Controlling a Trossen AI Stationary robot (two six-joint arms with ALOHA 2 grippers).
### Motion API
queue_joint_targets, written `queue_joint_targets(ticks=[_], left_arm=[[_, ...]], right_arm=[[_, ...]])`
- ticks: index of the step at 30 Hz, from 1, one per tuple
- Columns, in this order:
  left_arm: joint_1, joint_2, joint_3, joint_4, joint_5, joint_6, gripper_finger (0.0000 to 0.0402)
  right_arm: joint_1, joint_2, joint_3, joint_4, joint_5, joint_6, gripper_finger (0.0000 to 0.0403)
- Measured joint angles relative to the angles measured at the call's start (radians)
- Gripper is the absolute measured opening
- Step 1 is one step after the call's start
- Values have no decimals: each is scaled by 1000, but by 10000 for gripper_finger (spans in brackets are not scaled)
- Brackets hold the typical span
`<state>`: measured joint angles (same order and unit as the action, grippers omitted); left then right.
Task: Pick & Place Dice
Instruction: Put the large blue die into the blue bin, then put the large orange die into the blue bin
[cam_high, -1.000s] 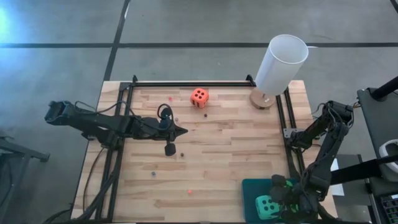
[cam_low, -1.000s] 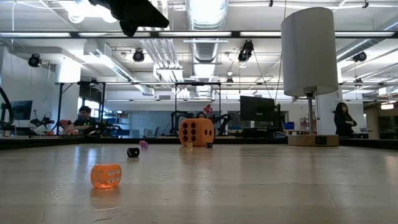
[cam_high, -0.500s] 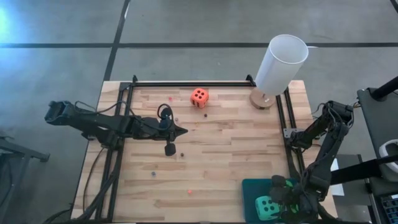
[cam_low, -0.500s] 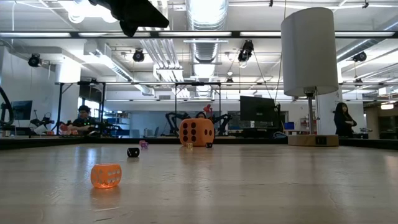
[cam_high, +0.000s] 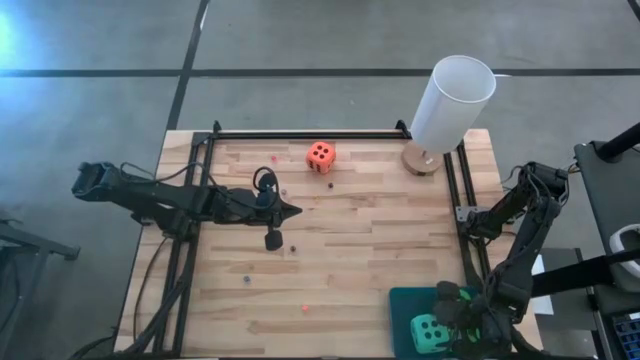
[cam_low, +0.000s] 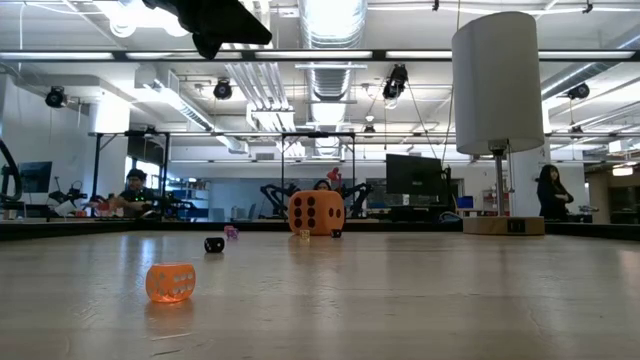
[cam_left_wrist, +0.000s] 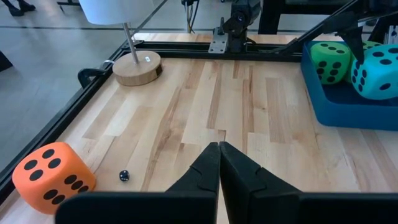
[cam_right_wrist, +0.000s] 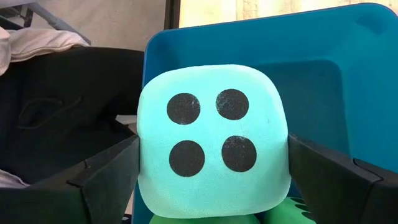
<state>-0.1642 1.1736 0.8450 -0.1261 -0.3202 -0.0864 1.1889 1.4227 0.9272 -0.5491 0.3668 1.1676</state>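
An orange-red die (cam_high: 320, 155) (cam_left_wrist: 55, 174) rests on the wood table near its far edge. The blue tray (cam_high: 400, 300) (cam_left_wrist: 336, 106) at the near right corner holds a turquoise die (cam_right_wrist: 213, 146) (cam_left_wrist: 376, 71) and two bright green dice (cam_left_wrist: 329, 59). My right gripper (cam_right_wrist: 213, 146) (cam_high: 462, 325) is open over the tray, one finger on either side of the turquoise die, which lies partly on a green die (cam_right_wrist: 217, 219). My left gripper (cam_left_wrist: 219, 149) (cam_high: 295, 211) hangs shut above the table's middle, holding nothing. My right gripper's fingers (cam_right_wrist: 106, 177) stand close beside the two opposite sides of the turquoise die, slanting down from above. I cannot tell whether they touch it. The die's sides (cam_right_wrist: 144, 155) show no dent.
A tall white cylinder on a round wooden foot (cam_high: 450, 105) (cam_left_wrist: 137, 67) stands at the far right corner. Several tiny dice lie scattered on the wood, among them an orange one (cam_low: 170, 282) and black ones (cam_low: 214, 244) (cam_left_wrist: 124, 176). A black rail frame (cam_high: 300, 134) borders the table.
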Motion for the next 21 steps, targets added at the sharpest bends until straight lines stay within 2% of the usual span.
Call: queue_joint_targets(ticks=[6, 21], left_arm=[[0, 0, 0, 0, 0, 0, 15], [0, 0, 0, 0, 0, 0, 15]], right_arm=[[0, 0, 0, 0, 3, 8, 397], [0, 0, 0, 10, 3, 11, 400]])
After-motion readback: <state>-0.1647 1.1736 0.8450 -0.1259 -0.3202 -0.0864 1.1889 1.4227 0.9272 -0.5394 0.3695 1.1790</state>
